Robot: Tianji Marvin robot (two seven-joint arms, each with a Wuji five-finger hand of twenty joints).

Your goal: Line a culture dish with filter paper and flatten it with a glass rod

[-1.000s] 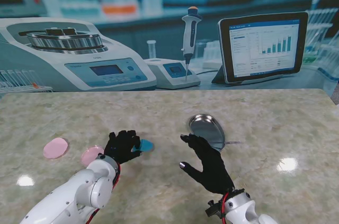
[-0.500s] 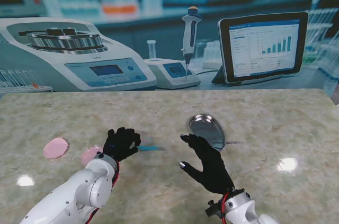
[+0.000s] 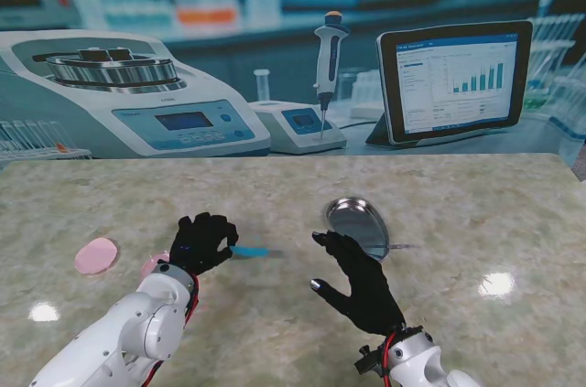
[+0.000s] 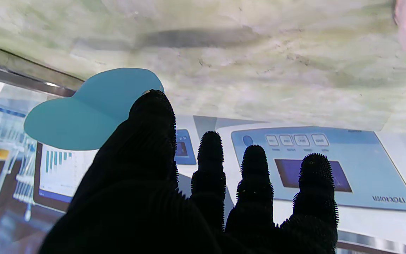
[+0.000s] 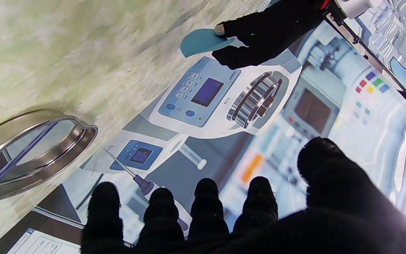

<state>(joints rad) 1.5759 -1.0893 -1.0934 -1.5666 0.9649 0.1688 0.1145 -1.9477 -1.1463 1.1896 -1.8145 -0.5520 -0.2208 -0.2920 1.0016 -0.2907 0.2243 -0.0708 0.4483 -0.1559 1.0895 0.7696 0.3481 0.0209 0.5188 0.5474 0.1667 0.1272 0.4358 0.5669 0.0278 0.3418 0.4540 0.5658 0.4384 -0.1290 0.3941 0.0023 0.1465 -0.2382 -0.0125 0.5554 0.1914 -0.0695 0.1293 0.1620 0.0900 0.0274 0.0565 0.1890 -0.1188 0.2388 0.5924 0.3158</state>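
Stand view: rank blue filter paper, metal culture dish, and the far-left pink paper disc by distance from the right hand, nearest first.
From the right hand:
1. Round metal culture dish: just past the fingertips, farther from me.
2. Blue filter paper: to the left, pinched in the left hand.
3. Pink paper disc: far left, flat on the marble table.

Bright, even overhead light, white glare spots on the glossy marble table [image 3: 499,284] near left and right, soft shadows under the hands, motion-smeared tabletop in wrist views, backdrop blurred.
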